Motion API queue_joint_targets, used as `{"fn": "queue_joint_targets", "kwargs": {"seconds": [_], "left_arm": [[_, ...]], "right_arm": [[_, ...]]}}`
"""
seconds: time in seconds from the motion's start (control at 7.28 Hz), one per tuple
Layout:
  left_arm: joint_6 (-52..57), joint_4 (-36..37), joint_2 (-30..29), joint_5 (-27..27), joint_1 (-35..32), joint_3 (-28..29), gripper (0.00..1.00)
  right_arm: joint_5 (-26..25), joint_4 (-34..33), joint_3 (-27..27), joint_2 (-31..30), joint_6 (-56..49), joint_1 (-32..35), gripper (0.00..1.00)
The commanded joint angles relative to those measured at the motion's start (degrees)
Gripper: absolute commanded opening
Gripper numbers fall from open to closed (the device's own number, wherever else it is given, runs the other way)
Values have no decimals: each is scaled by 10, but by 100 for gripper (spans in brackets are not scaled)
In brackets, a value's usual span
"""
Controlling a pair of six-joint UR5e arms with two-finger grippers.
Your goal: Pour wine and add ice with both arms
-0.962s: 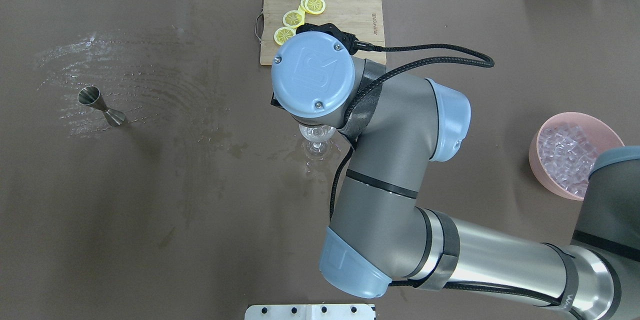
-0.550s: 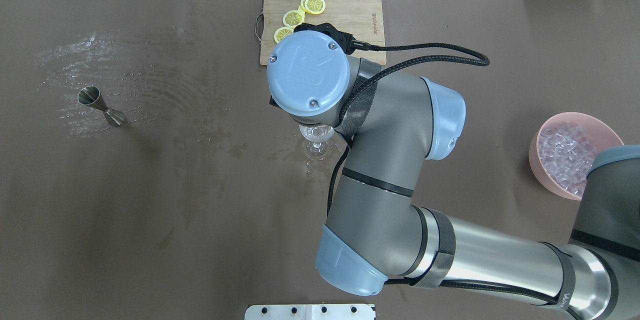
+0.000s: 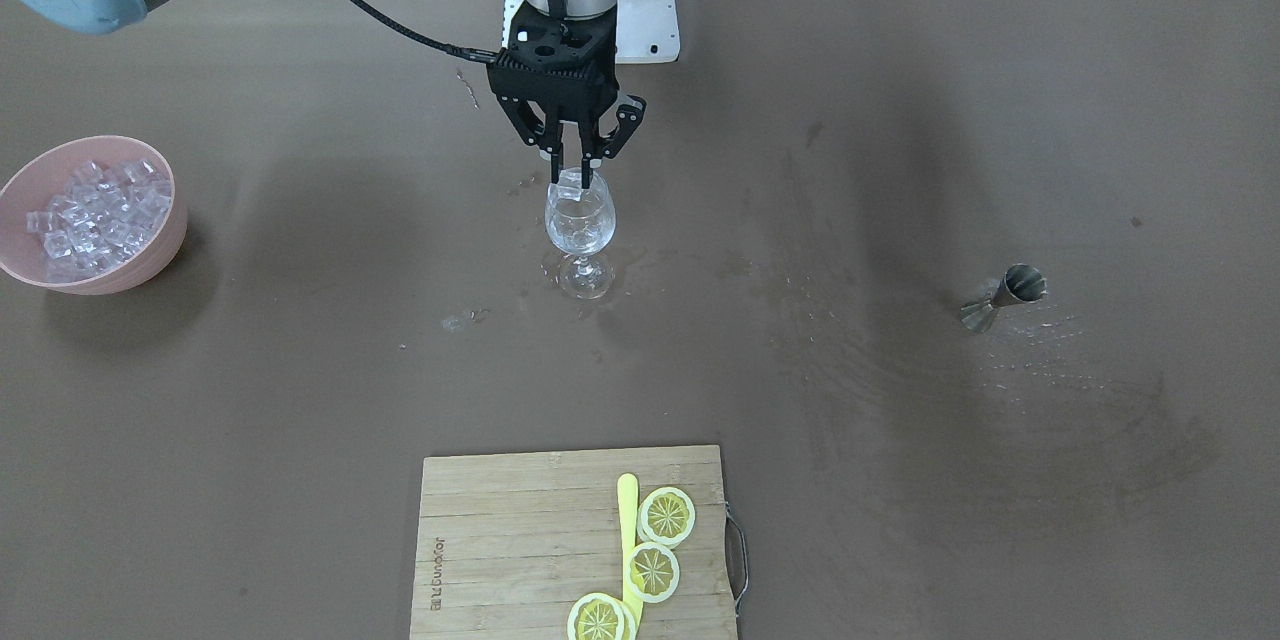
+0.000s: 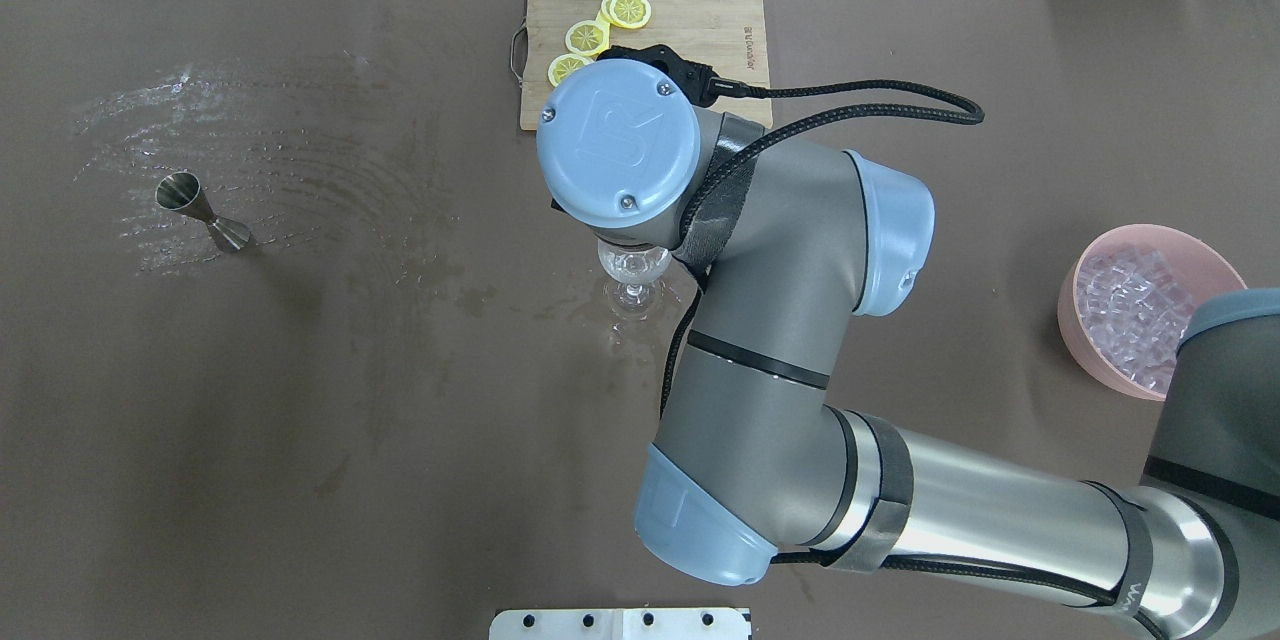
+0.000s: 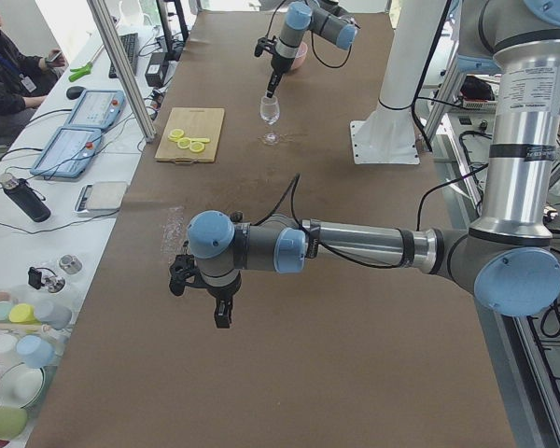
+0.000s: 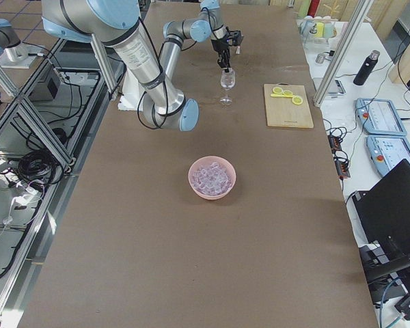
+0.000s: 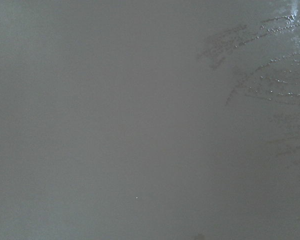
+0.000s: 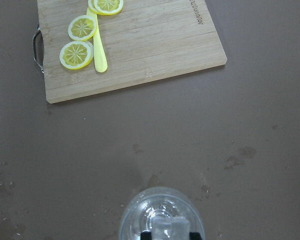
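Note:
My right gripper (image 3: 573, 170) hangs at a slight tilt over the clear wine glass (image 3: 580, 225), shut on one clear ice cube (image 3: 569, 184) at the glass's rim. In the right wrist view the cube (image 8: 170, 229) sits between the fingertips above the glass bowl (image 8: 140, 215). In the overhead view the wrist hides the gripper and only the glass's near side and foot (image 4: 632, 270) show. More ice (image 3: 95, 205) fills a pink bowl (image 3: 150, 260). My left gripper (image 5: 222, 315) hovers over bare table far from the glass; I cannot tell if it is open.
A bamboo cutting board (image 3: 520, 520) with lemon slices (image 3: 666, 516) and a yellow stick lies beyond the glass. A steel jigger (image 3: 1005, 295) stands on my left side among wet streaks. Small spills surround the glass foot. The white base block (image 4: 620, 623) is at the near edge.
My right wrist has shifted slightly away from the robot and a little to the left over the glass. The glass, bowl and jigger have not moved.

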Motion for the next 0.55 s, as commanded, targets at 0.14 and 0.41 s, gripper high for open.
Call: {"fn": "queue_joint_targets", "kwargs": {"seconds": [0.14, 0.41], "left_arm": [[0, 0, 1, 0, 0, -1, 98], [0, 0, 1, 0, 1, -1, 98]], "right_arm": [[-12, -1, 3, 2, 1, 0, 95], [-10, -1, 28, 1, 1, 8, 99]]}}
